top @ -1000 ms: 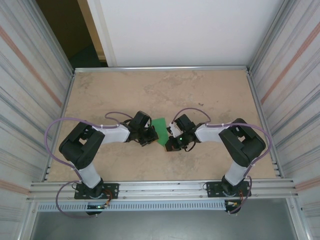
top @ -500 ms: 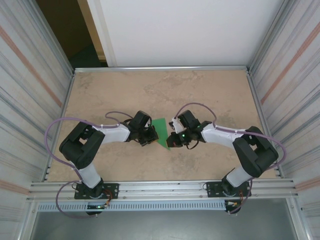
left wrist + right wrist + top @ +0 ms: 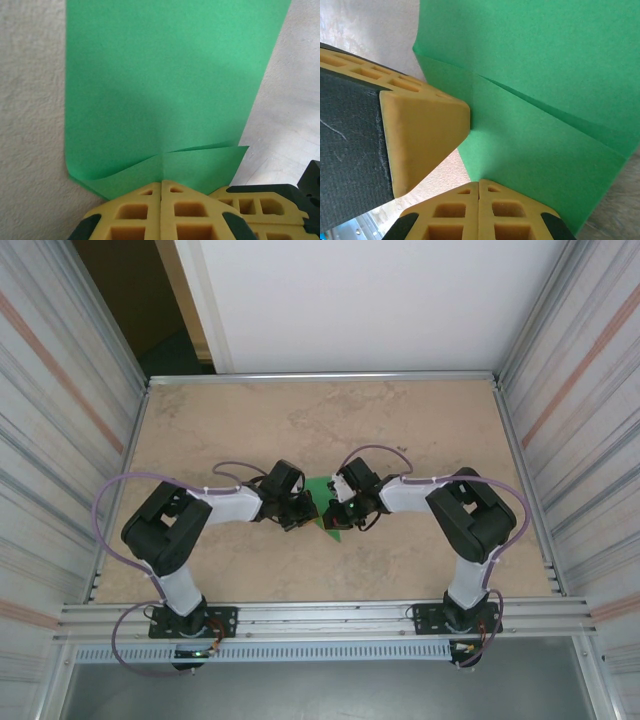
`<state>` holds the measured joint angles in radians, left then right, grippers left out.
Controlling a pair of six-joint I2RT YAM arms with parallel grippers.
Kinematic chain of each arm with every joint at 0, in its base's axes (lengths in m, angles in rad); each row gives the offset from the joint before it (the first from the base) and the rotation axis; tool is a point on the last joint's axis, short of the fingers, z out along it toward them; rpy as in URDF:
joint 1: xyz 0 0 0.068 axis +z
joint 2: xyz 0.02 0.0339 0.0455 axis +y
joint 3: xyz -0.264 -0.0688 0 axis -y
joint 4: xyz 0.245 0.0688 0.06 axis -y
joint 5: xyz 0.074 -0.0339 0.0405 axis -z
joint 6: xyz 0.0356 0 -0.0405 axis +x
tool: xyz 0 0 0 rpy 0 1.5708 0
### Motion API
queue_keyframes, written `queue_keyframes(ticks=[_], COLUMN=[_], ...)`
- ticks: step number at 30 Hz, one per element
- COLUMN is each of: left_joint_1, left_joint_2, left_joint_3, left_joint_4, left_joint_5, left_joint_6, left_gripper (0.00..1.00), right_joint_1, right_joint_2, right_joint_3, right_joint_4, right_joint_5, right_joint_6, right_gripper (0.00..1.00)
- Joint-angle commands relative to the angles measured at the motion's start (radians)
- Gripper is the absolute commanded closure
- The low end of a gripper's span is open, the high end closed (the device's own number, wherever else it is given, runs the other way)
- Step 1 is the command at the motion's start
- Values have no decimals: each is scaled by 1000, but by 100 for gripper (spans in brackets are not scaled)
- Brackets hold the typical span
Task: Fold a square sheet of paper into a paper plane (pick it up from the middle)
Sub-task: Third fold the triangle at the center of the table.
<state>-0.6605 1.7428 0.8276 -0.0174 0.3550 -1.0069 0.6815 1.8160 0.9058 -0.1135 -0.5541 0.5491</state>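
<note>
Pinched mid-table [image 3: 250,420] — 1 creased green sheet of paper [image 3: 160,90]. Clamped by left gripper [image 3: 161,184] and right gripper [image 3: 478,182], each closed on it.

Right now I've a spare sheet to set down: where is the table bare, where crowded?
Crowded: the centre, where the left gripper and right gripper, both shut, meet at the green paper. Bare: the far half of the table, from there to the back rail; also the near strip between the left arm base and right arm base.

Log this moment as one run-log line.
stage: mid-fold | square sheet of paper: partly folded, on table | left jaws: shut, at paper edge | right jaws: shut, at paper edge
</note>
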Motion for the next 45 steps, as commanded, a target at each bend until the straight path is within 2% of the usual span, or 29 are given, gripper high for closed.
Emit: queue_keyframes(ticks=[1, 7, 13, 20, 25, 31, 39, 45], left_joint_1=[3, 14, 16, 15, 12, 10, 2, 5], left_joint_2=[63, 63, 63, 45, 43, 40, 32, -15], left_joint_3=[-38, -56, -59, -29, -16, -2, 24, 39], left_joint_4=[-165, -162, -150, -146, -148, -151, -162, -130], left_joint_5=[-70, -73, -62, -42, -41, -19, -21, -5], left_joint_6=[16, 16, 19, 34, 38, 44, 53, 101], left_gripper=[95, 95, 95, 95, 95, 95, 95, 94], right_joint_1=[6, -35, -73, -71, -11, -4, -4, -2], right_joint_2=[3, -88, -201, -316, -209, -116, -29, -9], right_joint_3=[-29, -160, -263, -179, -71, -12, -5, -11], right_joint_4=[-18, -55, -169, -194, -138, -101, -129, -193], right_joint_5=[-20, -35, -14, -31, -11, -18, -6, 62], right_joint_6=[-10, -46, -97, -99, -73, -44, -50, -68], right_gripper=[100, 100, 100, 100, 100, 100, 100, 100])
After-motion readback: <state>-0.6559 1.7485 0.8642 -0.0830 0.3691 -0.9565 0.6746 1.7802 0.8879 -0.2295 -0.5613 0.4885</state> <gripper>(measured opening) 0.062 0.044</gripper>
